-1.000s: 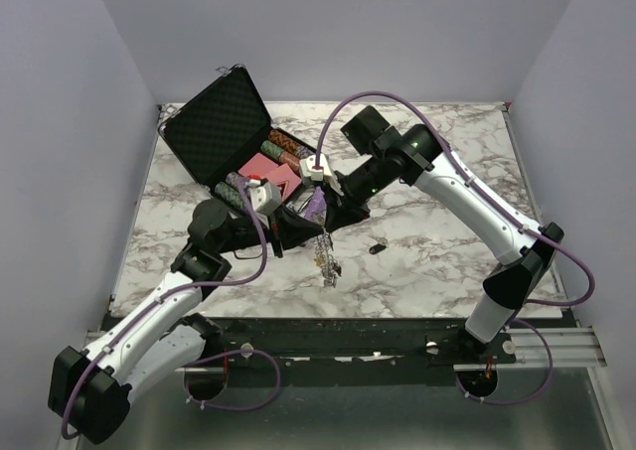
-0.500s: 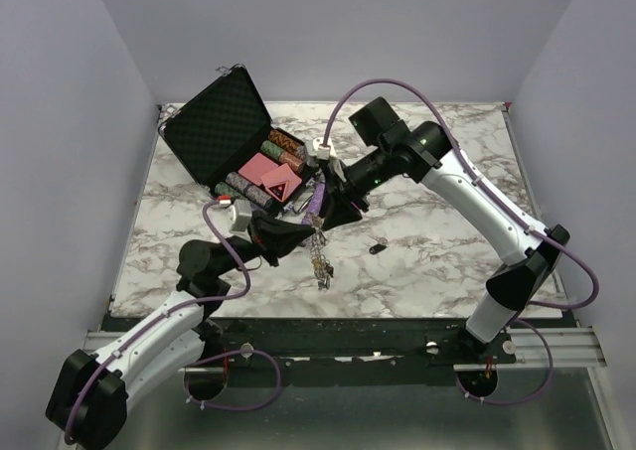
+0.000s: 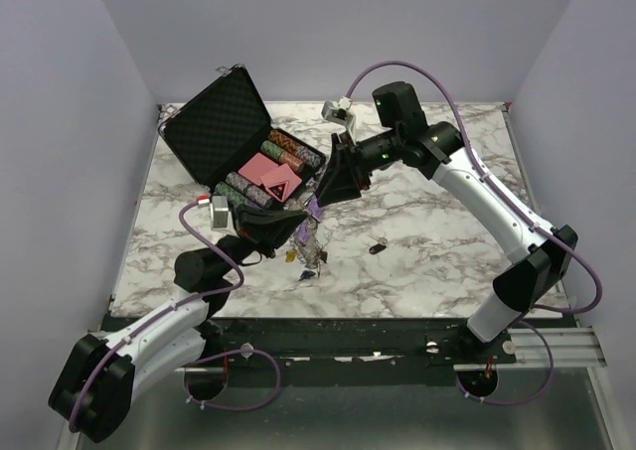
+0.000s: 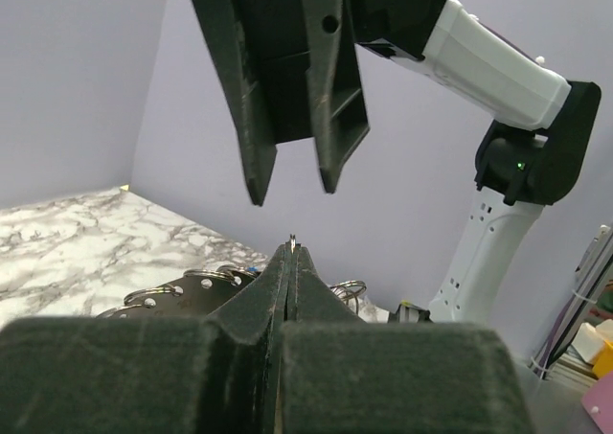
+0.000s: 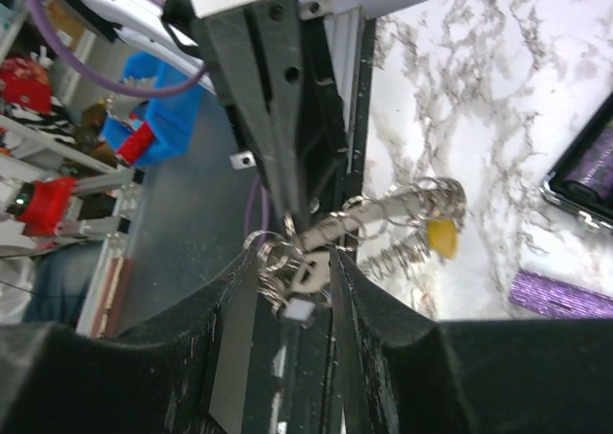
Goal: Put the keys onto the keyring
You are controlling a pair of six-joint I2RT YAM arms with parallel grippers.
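Observation:
The keyring [image 3: 310,248] is a bunch of silver rings and keys high above the marble, with a yellow-capped key [image 3: 290,256] on it. My left gripper [image 3: 294,235] is shut on the ring; in the left wrist view a thin metal edge [image 4: 291,241] pokes out of its closed tips [image 4: 291,254]. My right gripper [image 3: 322,194] is open above and behind the bunch, holding nothing. In the right wrist view the keyring [image 5: 316,252] shows between its spread fingers [image 5: 230,300]. A loose black-headed key [image 3: 378,247] lies on the table to the right.
An open black case [image 3: 224,122] with poker chips and pink cards stands at the back left. A purple glittery tube [image 3: 314,208] lies by the case, also in the right wrist view [image 5: 565,295]. The table's front rail [image 3: 338,331] runs below the keyring.
My right gripper has let go of the purple tube and keyring and lifted back. My left gripper has drawn back left and higher, keeping the keyring, which now hangs high above the table.

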